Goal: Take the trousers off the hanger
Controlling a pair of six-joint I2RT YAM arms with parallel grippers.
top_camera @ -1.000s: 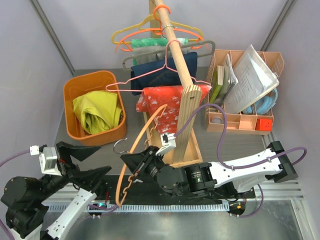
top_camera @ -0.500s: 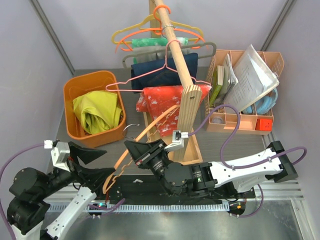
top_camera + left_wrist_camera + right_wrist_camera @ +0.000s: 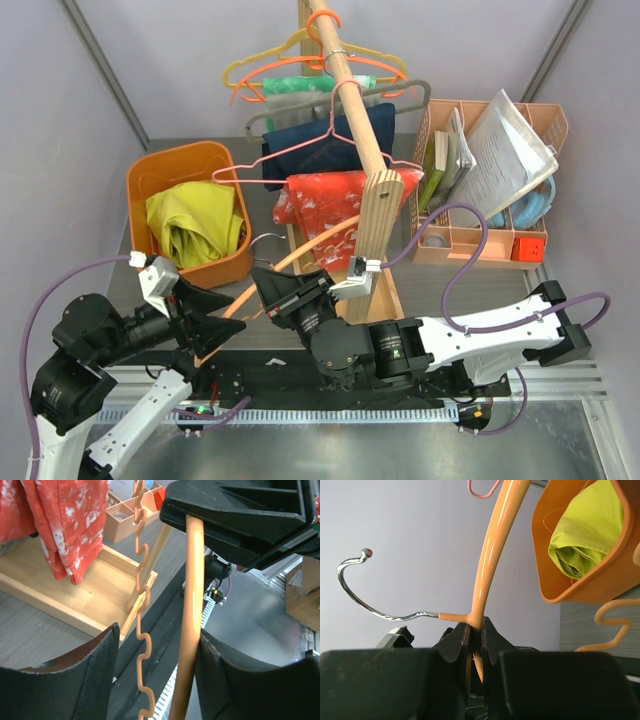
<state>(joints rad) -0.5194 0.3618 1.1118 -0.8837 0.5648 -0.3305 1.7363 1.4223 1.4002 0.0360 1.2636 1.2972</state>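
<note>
The trousers (image 3: 195, 228) lie bunched inside an orange bin (image 3: 160, 165) on the left of the table, well apart from both grippers and no longer on the hanger (image 3: 492, 545).

The hanger is bare and held up off the table in front of the wooden rack (image 3: 378, 240). The right gripper (image 3: 476, 637) has its fingers pressed tight together on the hanger at the neck, just where the metal hook (image 3: 427, 613) joins the plastic. From that grip the smooth arm sweeps upward in the right wrist view, the hook curls away to the left, and part of the wavy notched bar (image 3: 142, 650) shows at the lower right, below the bin.

The left gripper (image 3: 157, 632) is about half open and closing, with the hanger passing through the gap. In the left wrist view the notched bar hangs roughly midway between the two padded fingers (image 3: 75, 680), touching neither. The smooth arm runs down just beside the finger on the right of that view. Whether it touches that pad cannot be told. The left fingers grip nothing. Above them the black body of the right gripper clamps the smooth arm.

Behind, a red white-speckled cloth (image 3: 60, 525) hangs over the rack's wooden base.
</note>
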